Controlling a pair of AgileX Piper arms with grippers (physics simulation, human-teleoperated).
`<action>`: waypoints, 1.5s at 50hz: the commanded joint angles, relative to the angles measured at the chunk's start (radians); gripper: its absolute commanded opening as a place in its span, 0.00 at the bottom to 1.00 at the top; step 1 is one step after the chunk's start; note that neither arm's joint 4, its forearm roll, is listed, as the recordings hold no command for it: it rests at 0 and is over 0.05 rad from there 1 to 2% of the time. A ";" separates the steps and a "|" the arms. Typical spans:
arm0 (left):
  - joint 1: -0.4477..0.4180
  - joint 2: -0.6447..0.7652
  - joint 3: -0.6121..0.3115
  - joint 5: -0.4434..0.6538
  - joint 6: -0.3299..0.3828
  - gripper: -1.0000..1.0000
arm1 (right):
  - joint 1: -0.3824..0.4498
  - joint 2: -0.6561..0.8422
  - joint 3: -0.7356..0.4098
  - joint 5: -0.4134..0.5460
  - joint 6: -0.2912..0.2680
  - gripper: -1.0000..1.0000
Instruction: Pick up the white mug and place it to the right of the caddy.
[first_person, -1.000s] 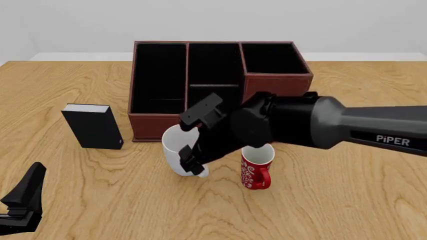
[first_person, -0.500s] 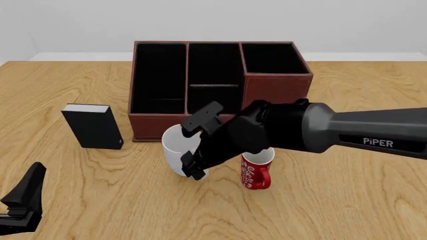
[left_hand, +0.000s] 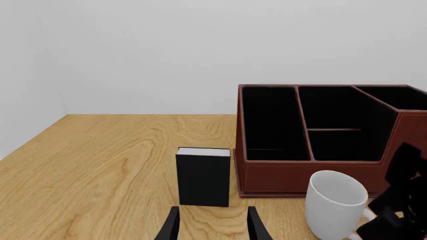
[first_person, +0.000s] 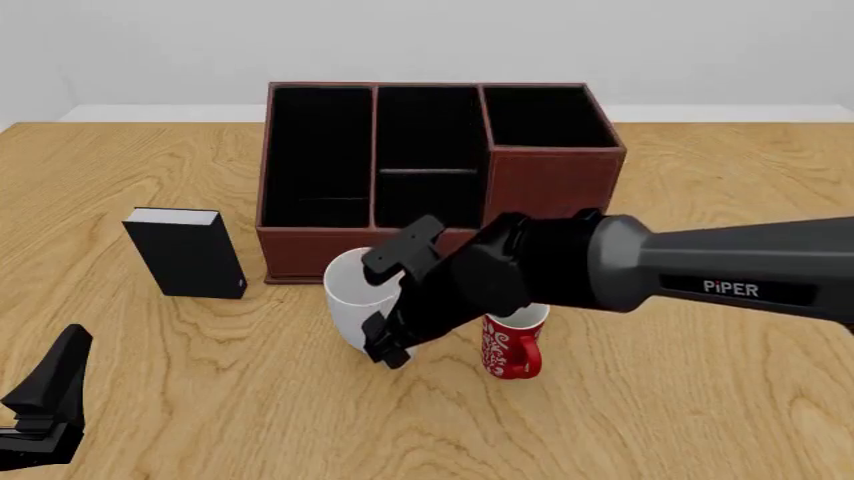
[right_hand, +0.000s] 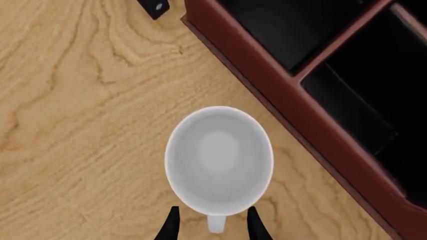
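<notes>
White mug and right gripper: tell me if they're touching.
Cannot tell. In the right wrist view the right gripper has its fingertips either side of the white mug handle with slim gaps showing, but the front view hides the spot behind the arm.

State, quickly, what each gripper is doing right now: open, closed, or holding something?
Left gripper: open, holding nothing.
Right gripper: open, fingers either side of the white mug's handle, not yet gripping.

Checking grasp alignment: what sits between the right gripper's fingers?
In the right wrist view, the white mug's handle stub sits between the right gripper's fingers, which are spread either side, apparently not yet touching it.
</notes>
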 joint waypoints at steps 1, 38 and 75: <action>0.000 0.000 0.000 0.000 0.000 1.00 | 0.005 0.013 0.001 -0.004 0.004 1.00; 0.000 0.000 0.000 0.000 0.000 1.00 | -0.001 0.033 0.010 -0.013 -0.016 0.00; 0.000 0.000 0.000 0.000 0.000 1.00 | -0.051 -0.124 0.040 0.000 -0.180 0.00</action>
